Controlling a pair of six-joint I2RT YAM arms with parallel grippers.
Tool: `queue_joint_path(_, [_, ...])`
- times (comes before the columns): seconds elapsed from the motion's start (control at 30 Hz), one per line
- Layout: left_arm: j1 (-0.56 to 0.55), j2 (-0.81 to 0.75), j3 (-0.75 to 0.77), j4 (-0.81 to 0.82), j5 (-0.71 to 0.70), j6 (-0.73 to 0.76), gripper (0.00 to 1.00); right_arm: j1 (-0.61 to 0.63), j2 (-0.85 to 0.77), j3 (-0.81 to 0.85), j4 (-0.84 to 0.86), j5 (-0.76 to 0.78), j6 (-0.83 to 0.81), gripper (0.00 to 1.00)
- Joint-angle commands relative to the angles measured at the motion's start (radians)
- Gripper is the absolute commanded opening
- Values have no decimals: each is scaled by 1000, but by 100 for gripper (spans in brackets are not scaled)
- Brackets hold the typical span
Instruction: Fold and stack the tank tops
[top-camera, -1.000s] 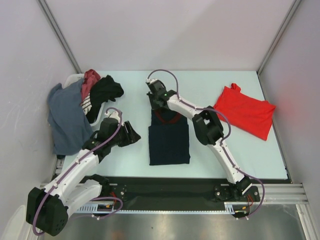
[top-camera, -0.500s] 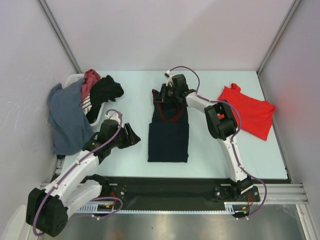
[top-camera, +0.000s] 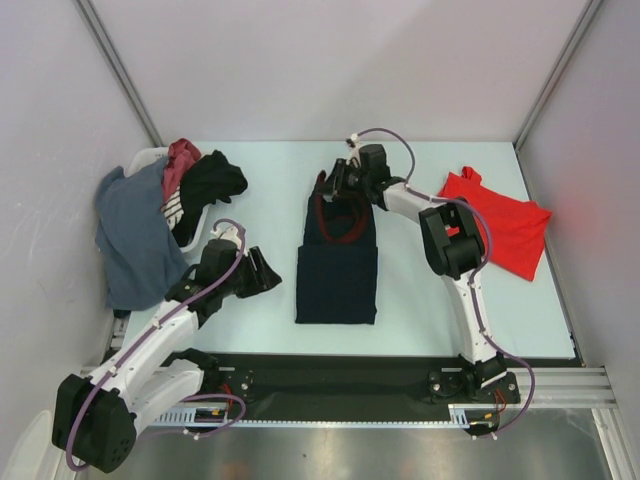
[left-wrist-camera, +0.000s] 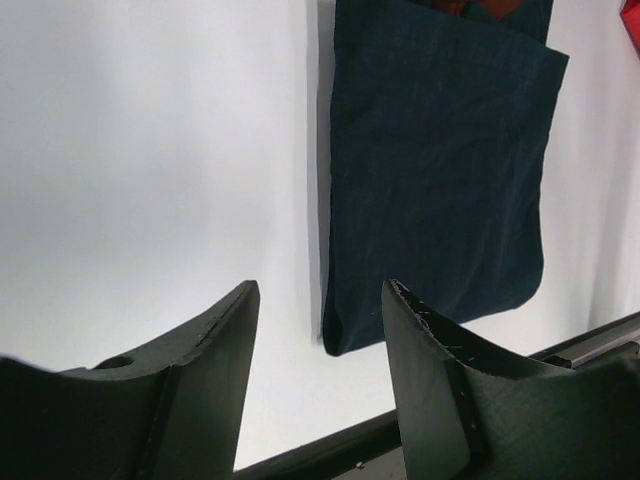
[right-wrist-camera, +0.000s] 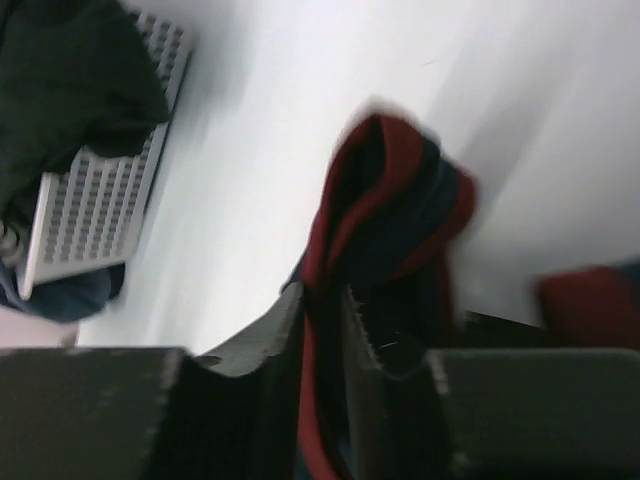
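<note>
The navy tank top (top-camera: 338, 280) is lying lengthwise in the middle of the table (top-camera: 260, 210), its lower part folded up over itself. The red tank top (top-camera: 495, 225) is lying well apart at the far right, folded once but loosely.

The right gripper (top-camera: 335, 188) is reaching over the far end of the navy tank top. The right wrist view shows a maroon-trimmed strap (right-wrist-camera: 390, 190) standing up in the gap between the fingers (right-wrist-camera: 262, 335). The fingers are standing close together around it. Whether they are still pressing on the cloth or letting it go cannot be told.

Change over the last second: the right gripper has been travelling from the far-left corner of the garment toward the far side and slightly right, drawing the strap end with it. The garment is now lying longer, its neckline is lying stretched out and exposed, and the near hem has shifted slightly away from the arm bases.

The left gripper (top-camera: 265, 272) is hovering just left of the garment's near end. Its jaws are spread and holding nothing, as before.

Judgement: the garment is being straightened ahead of a crosswise fold. Folding and stacking are both remaining. The basket (top-camera: 140, 158) of other clothes at the far left is playing no part.
</note>
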Motion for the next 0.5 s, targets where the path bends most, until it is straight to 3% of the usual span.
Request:
queue_joint_path(0.0, [9, -2, -4, 30, 16, 24, 57, -37, 0, 12, 39, 58, 65, 29])
queue_joint_path(0.13, [9, -4, 0, 27, 16, 27, 57, -40, -5, 16, -26, 135, 31, 41])
queue_joint_path(0.3, [9, 1, 0, 33, 19, 28, 57, -34, -37, 21, -87, 196, -30, 44])
queue_joint_path(0.4, [10, 8, 2, 34, 19, 30, 57, -19, -66, 30, -102, 224, -65, 62])
queue_joint_path(0.43, [9, 8, 3, 34, 20, 30, 57, -11, -75, 32, -130, 235, -93, 74])
queue_joint_path(0.47, [9, 8, 3, 34, 20, 30, 57, 4, -94, 29, -133, 259, -105, 75])
